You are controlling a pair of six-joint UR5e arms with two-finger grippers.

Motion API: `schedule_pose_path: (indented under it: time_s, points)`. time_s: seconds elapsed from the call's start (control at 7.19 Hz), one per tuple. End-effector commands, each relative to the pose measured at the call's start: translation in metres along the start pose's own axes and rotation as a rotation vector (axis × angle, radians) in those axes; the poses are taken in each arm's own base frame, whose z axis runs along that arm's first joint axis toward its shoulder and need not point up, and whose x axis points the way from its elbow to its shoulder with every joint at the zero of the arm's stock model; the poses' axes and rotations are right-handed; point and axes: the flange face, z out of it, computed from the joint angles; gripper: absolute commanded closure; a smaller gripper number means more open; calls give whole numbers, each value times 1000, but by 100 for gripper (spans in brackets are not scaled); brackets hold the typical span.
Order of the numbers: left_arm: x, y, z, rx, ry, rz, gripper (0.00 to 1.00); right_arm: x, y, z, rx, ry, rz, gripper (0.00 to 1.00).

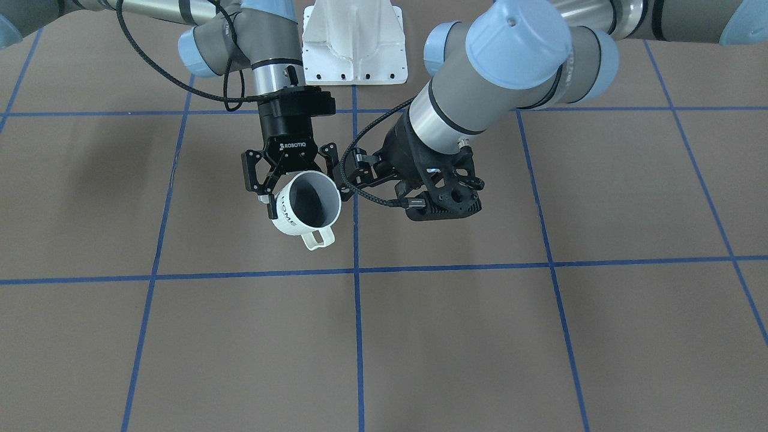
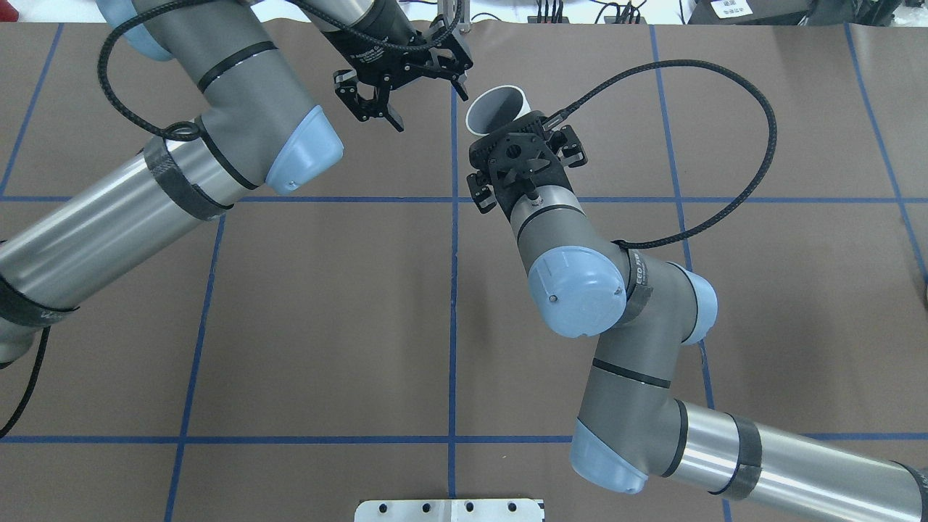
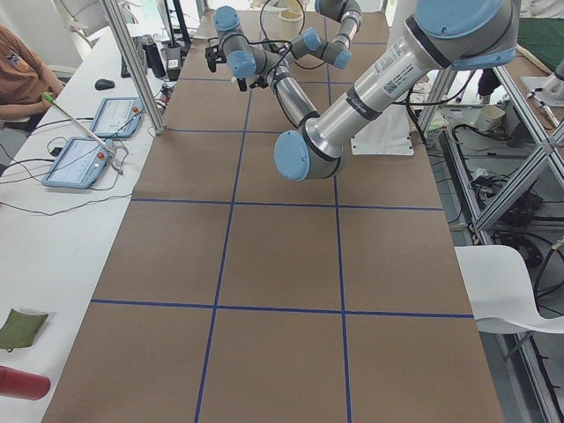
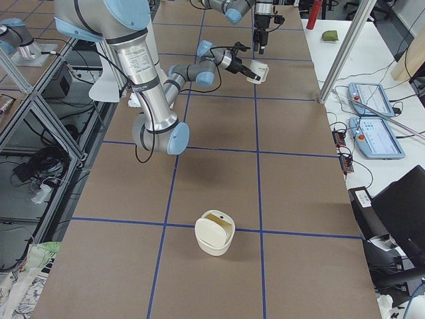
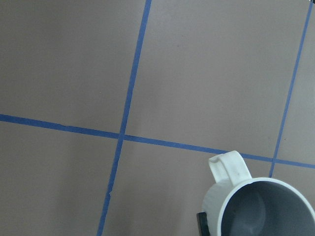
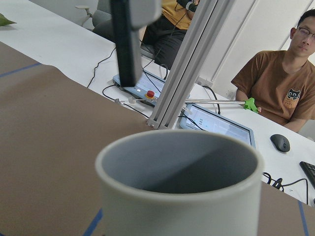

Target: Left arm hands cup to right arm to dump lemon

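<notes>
— How do the right jaws stand?
— Clenched on the cup [image 1: 288, 219]. It sits between them, held near its rim, and hangs tilted above the worktop [image 1: 540, 336]. Its handle [image 1: 318, 239] is on the side away from the right arm [image 1: 273, 72].
— And the left jaws?
— Released and spread wide. One tip is just beside the cup's rim, and the cup lies outside them. The left arm [image 1: 456, 114] reaches in from the opposite side.
</notes>
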Motion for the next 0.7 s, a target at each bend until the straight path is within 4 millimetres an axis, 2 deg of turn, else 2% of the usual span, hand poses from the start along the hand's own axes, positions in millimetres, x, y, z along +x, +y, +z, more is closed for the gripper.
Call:
schedule_pose_path:
  time_s: [0.0, 0.56]
  points:
    - [9, 1, 7, -8, 4, -3, 16, -4, -2, -1, -1, 1, 4, 76]
    - [11, -1, 30, -23, 16, 20, 28, -6, -2, -3, 4, -1, 8, 75]
